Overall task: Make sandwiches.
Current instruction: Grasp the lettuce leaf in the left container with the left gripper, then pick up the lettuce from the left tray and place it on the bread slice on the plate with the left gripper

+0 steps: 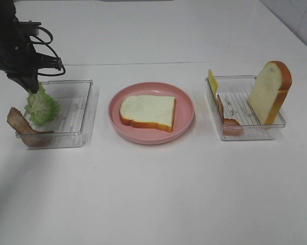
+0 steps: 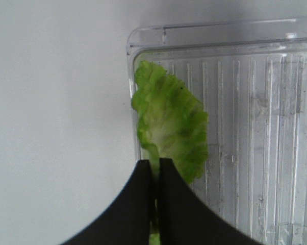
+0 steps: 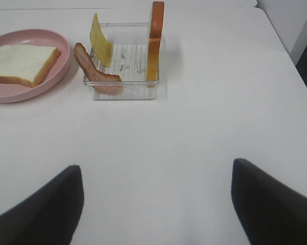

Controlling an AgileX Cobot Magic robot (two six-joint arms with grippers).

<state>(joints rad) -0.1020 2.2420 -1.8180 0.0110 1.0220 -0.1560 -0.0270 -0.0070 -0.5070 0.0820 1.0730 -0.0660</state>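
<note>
A: Nearest first. What's up front?

B: Bare white table (image 1: pixel 153 204). The right gripper (image 3: pixel 154 168) hangs over it, jaws wide apart, nothing between them.

A: Next back, left side?

B: Left clear plastic tray (image 1: pixel 77 140). A brown bacon strip (image 1: pixel 23 127) is draped over its near left corner. Behind that, the green lettuce leaf (image 1: pixel 41 107) dangles over the tray's left end, its stem pinched in the left gripper (image 1: pixel 31 87), black jaws clamped tight on it. Can't tell if the leaf touches the tray floor.

A: Middle?

B: Round pink plate (image 1: pixel 186 109), with a white bread slice with orange-brown crust (image 1: pixel 148 111) lying flat on it.

A: Right side?

B: Right clear plastic tray (image 1: pixel 255 132). A second bacon strip (image 1: pixel 230 122) lies at the near left corner, hanging over the rim. A second bread slice (image 1: pixel 268 92) stands upright, leaning on the right wall. A yellow cheese slice (image 1: pixel 212 81) is propped on edge at the far left corner.
</note>
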